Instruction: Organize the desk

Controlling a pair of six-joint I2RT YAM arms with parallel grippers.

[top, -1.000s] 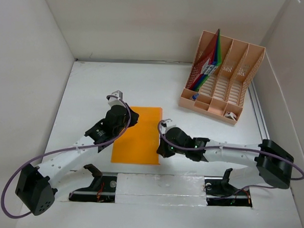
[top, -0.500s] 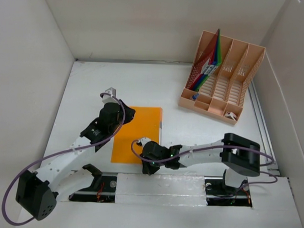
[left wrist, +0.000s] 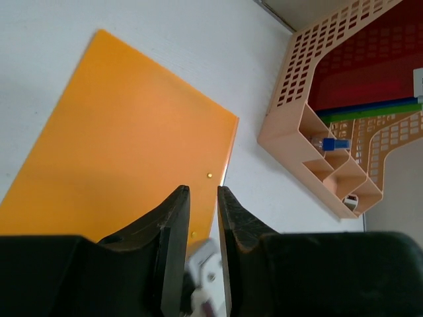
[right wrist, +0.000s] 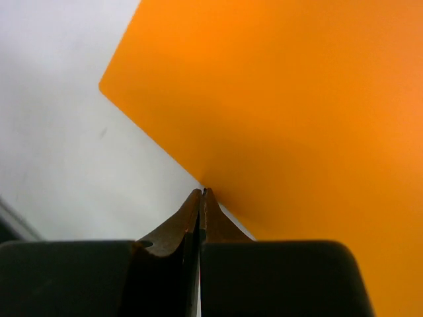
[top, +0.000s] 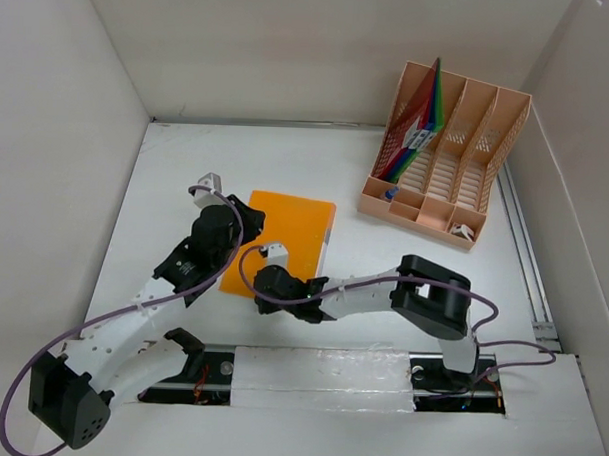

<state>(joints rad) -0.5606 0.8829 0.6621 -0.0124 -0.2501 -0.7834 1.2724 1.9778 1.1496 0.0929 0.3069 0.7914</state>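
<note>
The tabletop (top: 404, 242) carries the orange folder (top: 284, 227) askew, left of middle, well apart from the rack (top: 447, 163) at the far right. My right pincer (right wrist: 200, 191) is closed, tips at the folder's near edge; whether it pinches the sheet I cannot tell. My left pincer (left wrist: 202, 191) hovers above, slightly parted, holding nothing. I judge I'm filing the folder: next I need a sure grip, then a lift toward the rack.

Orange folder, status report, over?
Left gripper slightly open above orange folder. Right gripper shut, tips at its edge. Folder on desk, apart from file rack.
</note>
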